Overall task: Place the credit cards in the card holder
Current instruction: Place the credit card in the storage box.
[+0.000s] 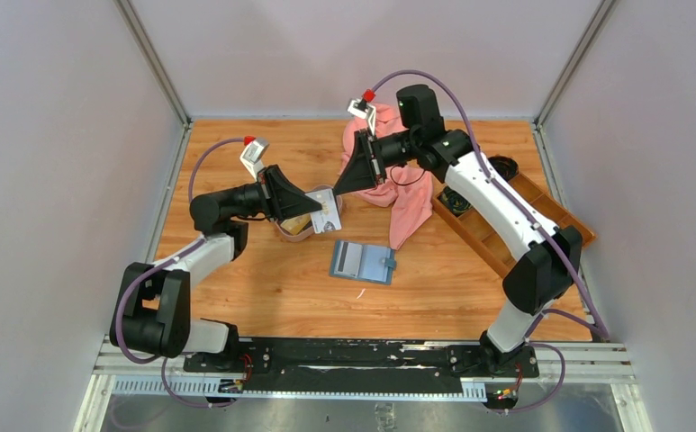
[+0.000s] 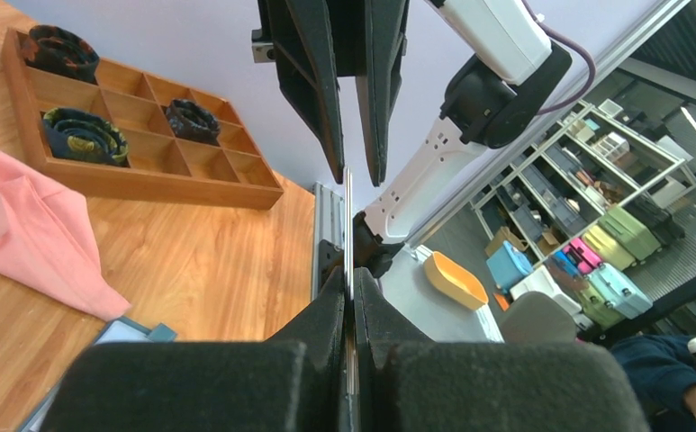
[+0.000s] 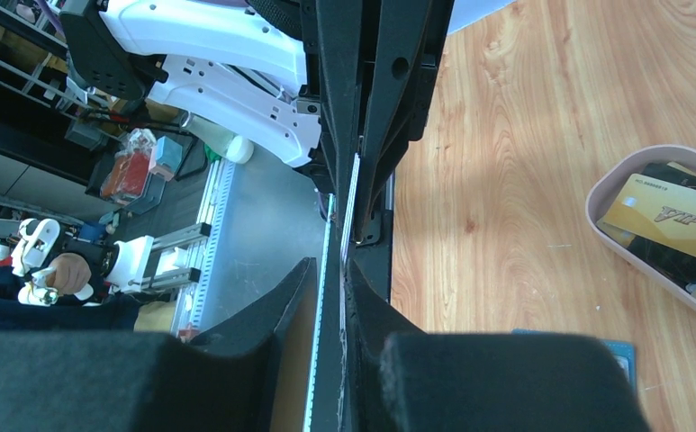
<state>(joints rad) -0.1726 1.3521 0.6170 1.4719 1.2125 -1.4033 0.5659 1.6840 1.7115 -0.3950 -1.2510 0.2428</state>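
Thin pale card (image 1: 326,214) up in the air, edge-on — clamped tight in the left gripper (image 2: 351,306).
Right gripper (image 3: 330,288) at the card's other end, jaws a little apart, one on each side. Below, smooth oval beige tray (image 3: 592,202) with a shiny gold card (image 3: 668,211) and dark cards (image 3: 677,261). Teal holder (image 1: 362,261) open flat on the wood table (image 1: 263,288) — beside soft pink cloth (image 1: 407,211).

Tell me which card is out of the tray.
The pale card, pinched edge-on in the left pincer and held up off the table. The gold card and the black cards lie inside the tray.
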